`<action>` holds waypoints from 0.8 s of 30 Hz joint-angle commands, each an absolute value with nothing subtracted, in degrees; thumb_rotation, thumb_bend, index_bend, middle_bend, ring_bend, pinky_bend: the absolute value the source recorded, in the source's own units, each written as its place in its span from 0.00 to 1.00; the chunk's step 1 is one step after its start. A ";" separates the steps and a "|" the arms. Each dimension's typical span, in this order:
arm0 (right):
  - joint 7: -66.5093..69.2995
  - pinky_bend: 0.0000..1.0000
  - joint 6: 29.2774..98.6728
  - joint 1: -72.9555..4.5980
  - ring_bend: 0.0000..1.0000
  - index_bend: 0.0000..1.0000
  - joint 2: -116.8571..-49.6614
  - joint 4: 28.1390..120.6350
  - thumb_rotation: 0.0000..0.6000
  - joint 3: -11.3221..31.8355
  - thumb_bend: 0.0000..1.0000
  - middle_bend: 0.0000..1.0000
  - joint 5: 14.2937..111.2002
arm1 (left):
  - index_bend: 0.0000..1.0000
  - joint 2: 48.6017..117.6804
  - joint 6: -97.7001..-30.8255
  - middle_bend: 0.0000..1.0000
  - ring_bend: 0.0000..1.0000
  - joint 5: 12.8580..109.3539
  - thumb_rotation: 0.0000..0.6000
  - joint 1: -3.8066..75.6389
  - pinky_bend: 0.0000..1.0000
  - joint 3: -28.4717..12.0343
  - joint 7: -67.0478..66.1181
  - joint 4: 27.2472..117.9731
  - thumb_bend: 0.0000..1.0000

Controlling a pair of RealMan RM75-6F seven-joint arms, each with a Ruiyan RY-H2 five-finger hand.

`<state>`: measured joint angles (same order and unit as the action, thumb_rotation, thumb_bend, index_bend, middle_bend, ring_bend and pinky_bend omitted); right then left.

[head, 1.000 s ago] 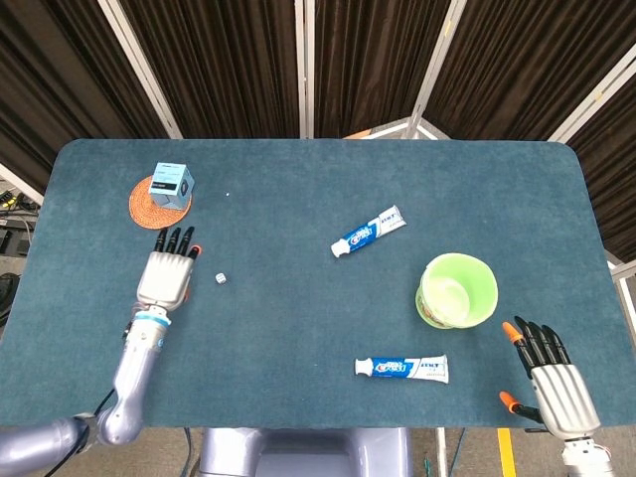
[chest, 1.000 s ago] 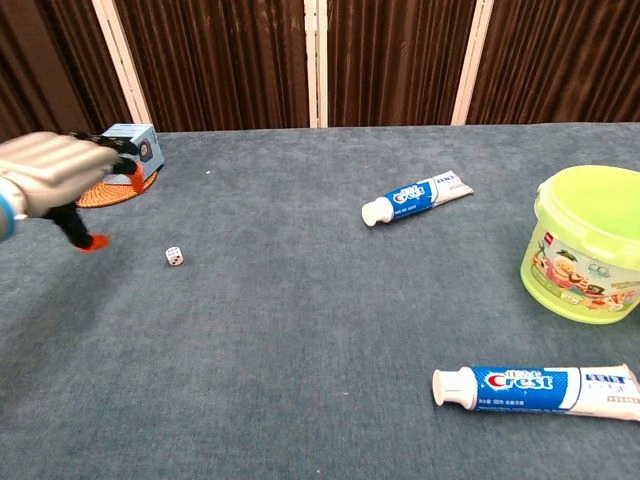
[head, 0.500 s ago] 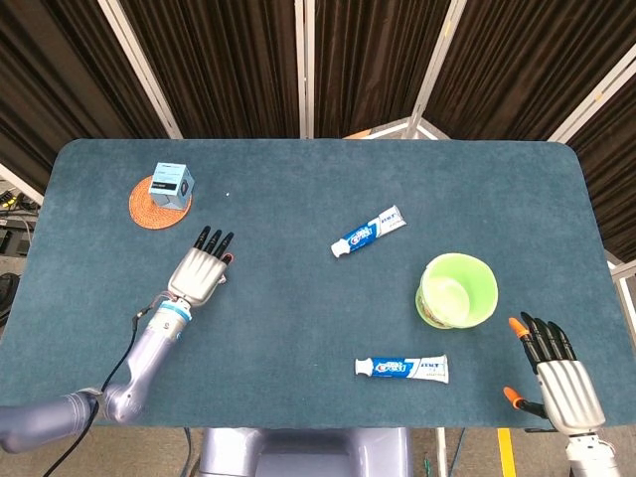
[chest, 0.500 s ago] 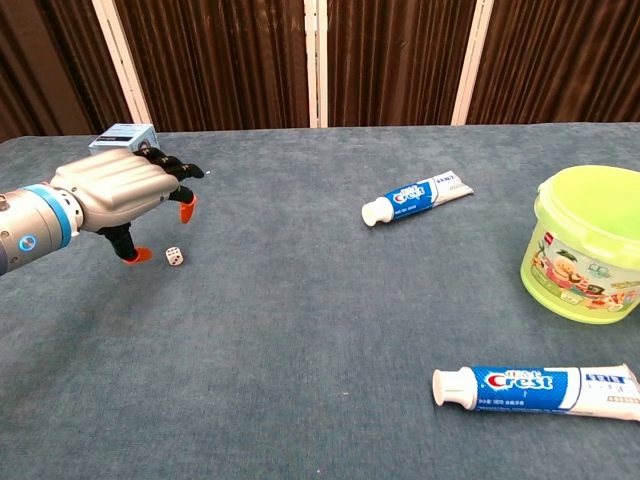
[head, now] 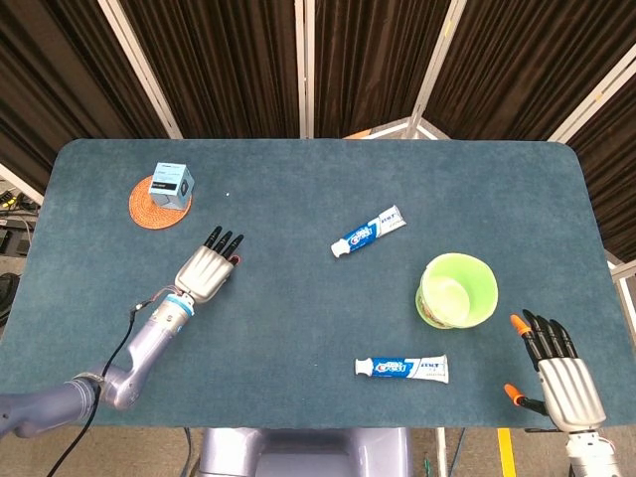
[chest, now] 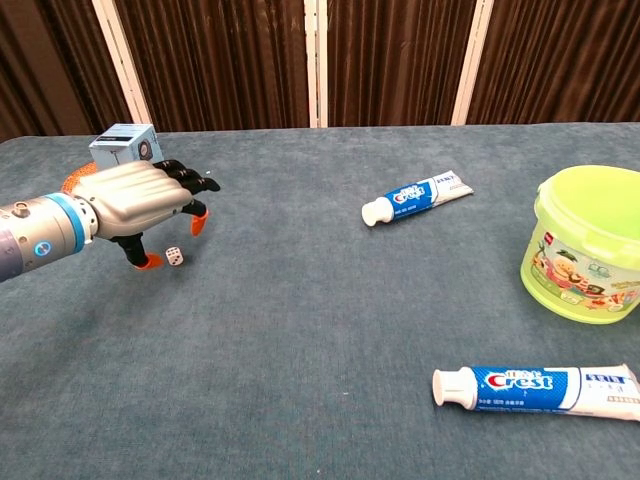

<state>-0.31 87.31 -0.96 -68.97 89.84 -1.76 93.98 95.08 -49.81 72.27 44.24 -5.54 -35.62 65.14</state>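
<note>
My left hand (head: 207, 270) hovers palm down over the table with its fingers apart and holds nothing. In the chest view this hand (chest: 140, 200) is just above a small white die (chest: 174, 256), which sits between the orange fingertips. The hand hides the die in the head view. My right hand (head: 556, 373) is at the near right corner over the table, fingers spread and empty. It does not show in the chest view.
A blue box (head: 171, 184) stands on an orange coaster (head: 142, 207) at the far left. One toothpaste tube (head: 369, 232) lies mid-table and another (head: 401, 369) near the front edge. A green bucket (head: 457, 290) stands upright on the right.
My left hand has moved to the right, from beside the coaster to above the die. The right hand has drifted slightly away from the near edge.
</note>
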 commanded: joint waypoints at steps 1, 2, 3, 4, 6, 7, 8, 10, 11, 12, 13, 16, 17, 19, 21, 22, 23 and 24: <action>-0.26 0.00 87.35 -0.97 0.00 0.00 -69.01 89.75 1.00 -1.68 0.07 0.00 93.88 | 0.35 96.15 -49.41 0.00 0.00 73.07 1.00 44.79 0.00 -5.04 -34.63 63.60 0.29; -0.24 0.00 87.34 -0.99 0.00 0.00 -69.03 89.73 1.00 -1.65 0.07 0.00 93.84 | 0.35 96.35 -49.41 0.00 0.00 73.17 1.00 44.85 0.00 -4.98 -34.43 63.26 0.29; -0.22 0.00 87.35 -0.99 0.00 0.00 -69.03 89.72 1.00 -1.62 0.07 0.00 93.81 | 0.36 96.48 -49.40 0.00 0.00 73.21 1.00 44.88 0.00 -4.94 -34.32 63.03 0.29; -0.27 0.00 87.41 -0.98 0.00 0.00 -69.06 89.66 1.00 -1.57 0.07 0.00 93.76 | 0.37 96.69 -49.49 0.00 0.00 73.28 1.00 44.93 0.00 -4.91 -34.31 62.65 0.29; -0.46 0.00 87.53 -0.97 0.00 0.00 -69.18 89.52 1.00 -1.42 0.07 0.00 93.66 | 0.39 97.13 -49.55 0.00 0.00 73.17 1.00 44.99 0.00 -4.90 -34.43 61.89 0.29; -0.41 0.00 87.53 -0.97 0.00 0.00 -69.20 89.52 1.00 -1.42 0.07 0.00 93.64 | 0.39 97.28 -49.43 0.00 0.00 73.01 1.00 45.01 0.00 -4.93 -34.35 61.73 0.29; -0.27 0.00 87.55 -0.97 0.00 0.00 -69.18 89.54 1.00 -1.42 0.07 0.00 93.65 | 0.40 97.36 -49.34 0.00 0.00 72.91 1.00 45.04 0.00 -4.94 -34.27 61.66 0.29; -0.20 0.00 87.78 -0.97 0.00 0.00 -69.27 89.40 1.00 -1.27 0.07 0.00 93.64 | 0.43 97.48 -49.25 0.00 0.00 72.95 1.00 45.15 0.00 -4.84 -34.28 61.49 0.29; -0.12 0.00 87.82 -0.97 0.00 0.00 -69.33 89.33 1.00 -1.24 0.07 0.00 93.64 | 0.45 97.48 -49.16 0.00 0.00 72.85 1.00 45.18 0.00 -4.80 -34.36 61.42 0.29; -0.07 0.00 87.84 -0.97 0.00 0.00 -69.35 89.30 1.00 -1.24 0.07 0.00 93.66 | 0.46 97.46 -49.07 0.00 0.00 72.72 1.00 45.20 0.00 -4.78 -34.52 61.40 0.29; -0.09 0.00 87.85 -0.96 0.00 0.00 -69.40 89.25 1.00 -1.27 0.07 0.00 93.69 | 0.46 97.42 -49.02 0.00 0.00 72.58 1.00 45.22 0.00 -4.78 -34.68 61.42 0.29; -0.13 0.00 87.84 -0.97 0.00 0.00 -69.48 89.13 1.00 -1.36 0.07 0.00 93.84 | 0.46 97.31 -48.88 0.00 0.00 72.15 1.00 45.23 0.00 -4.80 -35.00 61.55 0.29; -0.14 0.00 87.85 -0.96 0.00 0.00 -69.53 89.11 1.00 -1.38 0.07 0.00 93.86 | 0.47 97.29 -48.82 0.00 0.00 72.02 1.00 45.23 0.00 -4.79 -35.08 61.59 0.29; -0.19 0.00 87.89 -0.98 0.00 0.00 -69.55 89.11 1.00 -1.31 0.07 0.00 93.82 | 0.48 97.31 -48.77 0.00 0.00 71.82 1.00 45.22 0.00 -4.78 -35.19 61.61 0.30; -0.13 0.00 87.99 -0.92 0.00 0.00 -69.58 89.08 1.00 -1.34 0.07 0.00 93.84 | 0.50 97.39 -48.68 0.00 0.00 71.56 1.00 45.21 0.00 -4.72 -35.39 61.56 0.30; -0.05 0.00 88.06 -0.89 0.00 0.00 -69.57 89.09 1.00 -1.36 0.07 0.00 93.87 | 0.51 97.44 -48.61 0.00 0.00 71.42 1.00 45.21 0.00 -4.71 -35.44 61.56 0.31; 0.02 0.00 88.14 -0.88 0.00 0.00 -69.54 89.09 1.00 -1.37 0.07 0.00 93.94 | 0.53 97.46 -48.65 0.00 0.00 71.39 1.00 45.21 0.00 -4.69 -35.41 61.64 0.32; 0.05 0.00 88.19 -0.87 0.00 0.00 -69.55 89.07 1.00 -1.37 0.07 0.00 93.99 | 0.55 97.45 -48.77 0.00 0.00 71.45 1.00 45.19 0.00 -4.65 -35.35 61.74 0.34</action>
